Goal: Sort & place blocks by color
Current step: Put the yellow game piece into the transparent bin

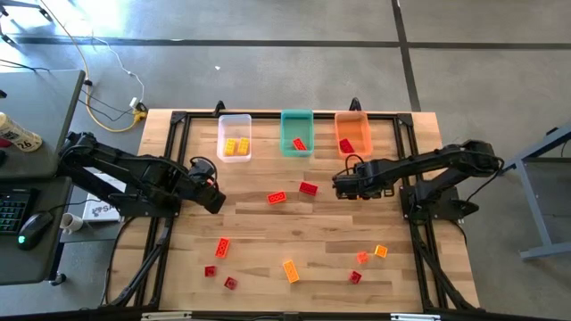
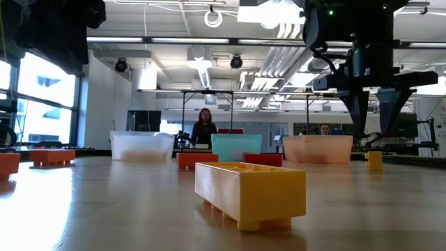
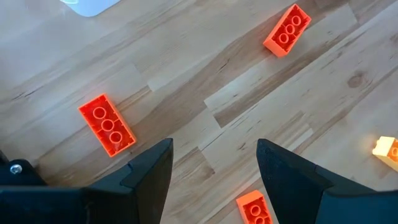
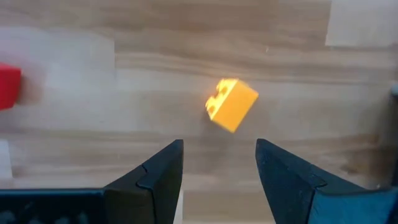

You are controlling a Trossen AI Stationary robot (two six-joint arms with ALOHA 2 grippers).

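We counted few blocks already sorted: two yellow blocks (image 1: 235, 147) in the clear bin (image 1: 235, 119), one red block (image 1: 300, 144) in the teal bin (image 1: 296, 116), and one red in the orange bin (image 1: 351, 119). About ten lay loose on the table (image 1: 268, 232), most near its front edge, so most sorting remained. The left gripper (image 3: 214, 171) hung open and empty over bare wood. The right gripper (image 4: 219, 168) was likewise open and empty, with a small orange-yellow block (image 4: 231, 104) just ahead.
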